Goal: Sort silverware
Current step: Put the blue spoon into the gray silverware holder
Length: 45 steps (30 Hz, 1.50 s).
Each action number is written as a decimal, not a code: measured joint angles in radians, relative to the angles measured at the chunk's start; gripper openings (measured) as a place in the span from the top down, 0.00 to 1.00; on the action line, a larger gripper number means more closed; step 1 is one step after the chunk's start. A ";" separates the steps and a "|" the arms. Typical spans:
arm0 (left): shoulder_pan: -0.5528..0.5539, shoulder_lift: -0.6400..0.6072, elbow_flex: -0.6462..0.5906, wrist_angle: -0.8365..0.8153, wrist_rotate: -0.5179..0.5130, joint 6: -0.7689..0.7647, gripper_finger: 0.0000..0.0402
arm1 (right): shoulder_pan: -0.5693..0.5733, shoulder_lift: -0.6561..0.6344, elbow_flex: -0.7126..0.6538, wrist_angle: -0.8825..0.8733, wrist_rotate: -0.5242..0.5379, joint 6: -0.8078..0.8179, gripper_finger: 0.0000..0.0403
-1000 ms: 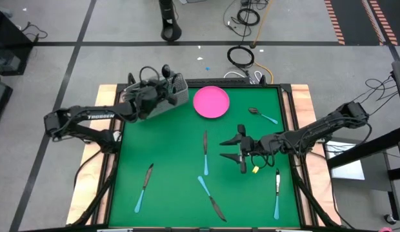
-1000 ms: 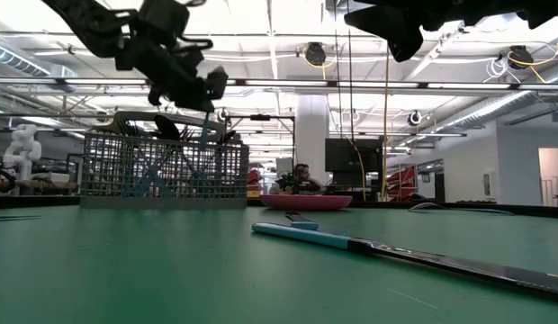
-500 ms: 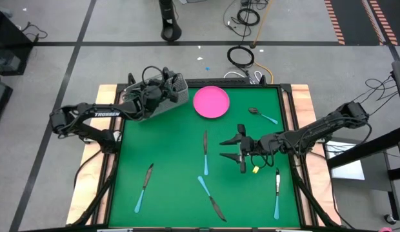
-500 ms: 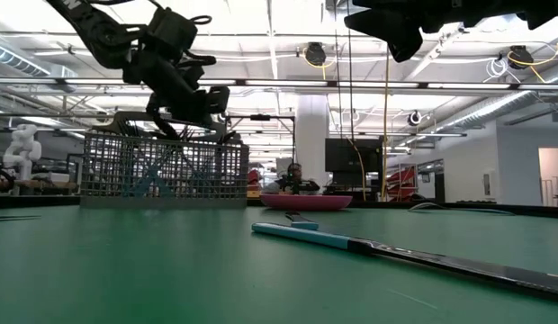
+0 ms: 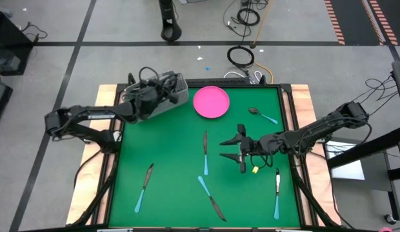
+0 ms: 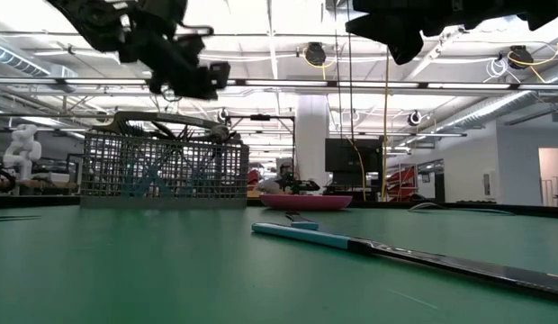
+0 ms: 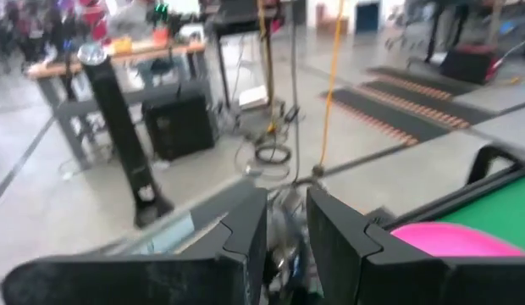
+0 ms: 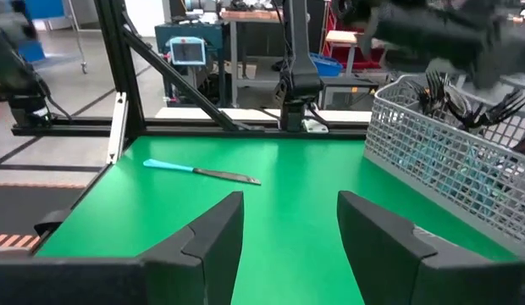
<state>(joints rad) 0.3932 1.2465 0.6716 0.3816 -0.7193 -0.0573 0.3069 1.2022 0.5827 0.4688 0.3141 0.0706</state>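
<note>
My left gripper (image 5: pixel 163 86) hovers over the grey wire-mesh basket (image 5: pixel 172 98) at the table's far left; its fingers (image 7: pixel 245 241) stand a little apart with nothing between them. In the low view it (image 6: pixel 191 79) hangs above the basket (image 6: pixel 162 171), which holds several pieces of silverware (image 8: pixel 453 100). My right gripper (image 5: pixel 233 149) stands open above the table's middle right. Loose silverware lies flat on the green mat: a knife (image 5: pixel 204 143), a blue-handled piece (image 5: pixel 211 198), one at the near left (image 5: pixel 144 185), one at the near right (image 5: pixel 277 192), and a spoon (image 5: pixel 261 115).
A pink round plate (image 5: pixel 211 102) lies on the mat just right of the basket. In the low view a blue-handled knife (image 6: pixel 351 243) lies close to the camera. A person sits in the room far behind the table. The mat between the arms has a knife on it.
My left gripper held a blue-handled utensil upright over the basket, dipped toward the basket, then rose again. The utensil no longer shows between its fingers; it has gone down among the pieces in the basket. My right arm has kept still.
</note>
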 joint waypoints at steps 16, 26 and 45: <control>-0.301 -0.153 -0.039 -0.029 0.492 0.039 0.78 | -0.200 -0.003 0.000 -0.292 0.255 0.165 0.55; -0.410 -0.012 -0.043 0.241 0.482 0.177 0.78 | -0.666 -0.002 0.039 -0.802 -0.004 0.212 0.55; -0.411 -0.016 -0.042 0.238 0.480 0.199 0.78 | -1.071 0.258 0.145 -1.120 -0.080 -0.063 0.55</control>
<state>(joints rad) -0.0182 1.2301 0.6296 0.6193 -0.2388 0.1414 -0.7644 1.4602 0.7280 -0.6509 0.2337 0.0073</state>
